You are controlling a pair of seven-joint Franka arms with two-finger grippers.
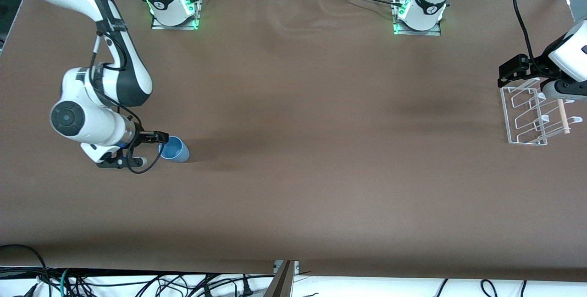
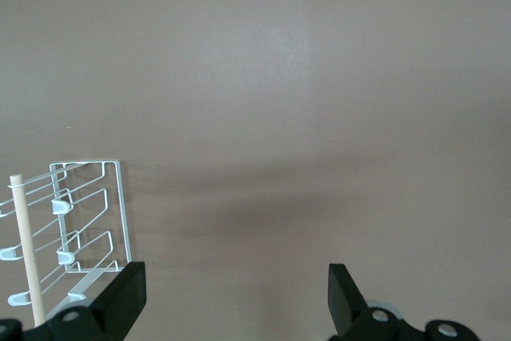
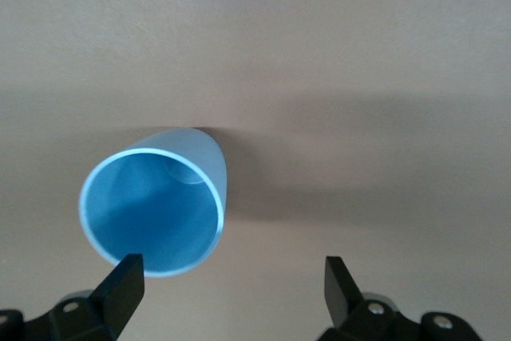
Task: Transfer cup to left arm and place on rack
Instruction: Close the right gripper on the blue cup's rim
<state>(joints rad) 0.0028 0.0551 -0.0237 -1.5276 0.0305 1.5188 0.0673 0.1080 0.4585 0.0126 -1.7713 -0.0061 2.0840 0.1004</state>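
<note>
Small light-blue plastic cup [image 1: 174,149], handleless and slightly tapered, stands upright on the brown table [image 1: 293,173] toward the right arm's end, open mouth facing up. In the right wrist view the cup [image 3: 156,209] sits just off one fingertip [image 3: 124,281], fingers spread wide, nothing between them yet.

Judgement: light, thin-walled, smooth; likely to tip or skid if nudged. Best hold is across the body near the rim, squeezing gently.

Left gripper [image 2: 231,293] waits with fingers apart above the white wire rack with wooden rod [image 1: 534,116] at the left arm's end, well apart from the cup.
</note>
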